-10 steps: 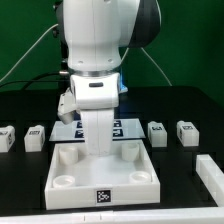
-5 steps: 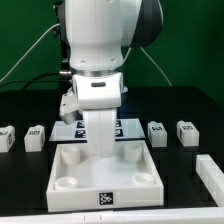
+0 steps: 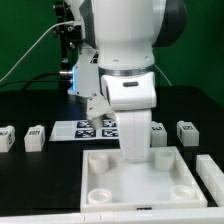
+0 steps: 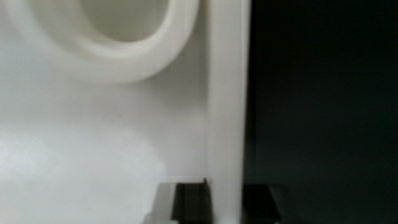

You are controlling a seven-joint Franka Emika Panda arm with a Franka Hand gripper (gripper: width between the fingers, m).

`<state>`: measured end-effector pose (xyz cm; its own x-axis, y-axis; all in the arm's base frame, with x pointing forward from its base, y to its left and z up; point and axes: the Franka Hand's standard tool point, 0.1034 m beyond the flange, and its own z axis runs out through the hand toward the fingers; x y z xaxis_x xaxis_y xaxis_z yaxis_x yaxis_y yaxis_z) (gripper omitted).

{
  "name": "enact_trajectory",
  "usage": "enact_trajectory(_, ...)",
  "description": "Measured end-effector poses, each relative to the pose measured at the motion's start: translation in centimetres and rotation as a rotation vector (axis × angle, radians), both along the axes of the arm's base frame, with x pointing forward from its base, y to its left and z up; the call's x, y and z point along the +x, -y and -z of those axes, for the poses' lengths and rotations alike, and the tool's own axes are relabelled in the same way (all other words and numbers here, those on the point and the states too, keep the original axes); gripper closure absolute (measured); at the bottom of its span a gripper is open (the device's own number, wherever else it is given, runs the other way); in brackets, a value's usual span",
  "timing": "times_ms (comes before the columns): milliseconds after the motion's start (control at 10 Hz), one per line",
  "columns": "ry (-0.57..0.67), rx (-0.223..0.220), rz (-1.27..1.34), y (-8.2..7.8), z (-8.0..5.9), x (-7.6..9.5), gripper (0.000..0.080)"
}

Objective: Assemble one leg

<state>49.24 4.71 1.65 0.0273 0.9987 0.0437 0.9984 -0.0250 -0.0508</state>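
The large white square tray (image 3: 140,204) with round corner sockets lies on the black table, right of centre. My gripper (image 3: 136,152) reaches down at the tray's back edge and is shut on its wall. In the wrist view the dark fingertips (image 4: 189,204) sit on either side of the thin white tray wall (image 4: 224,100), with a round socket (image 4: 125,40) beside it. Small white legs with tags stand in a row: two at the exterior view's left (image 3: 8,138) (image 3: 36,137) and two at its right (image 3: 187,131) (image 3: 160,131), the nearer one partly hidden by the arm.
The marker board (image 3: 92,128) lies behind the tray, partly hidden by the arm. Another white part (image 3: 211,171) lies at the exterior view's right edge, close to the tray's right side. A black stand with cables rises at the back left.
The arm has moved to the exterior view's right, and the tray held in the gripper has slid right with it, close to the white part at the right edge.
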Motion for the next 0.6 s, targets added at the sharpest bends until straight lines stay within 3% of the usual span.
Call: enact_trajectory(600,-0.032,0.009,0.0,-2.0,0.4,0.4,0.0736)
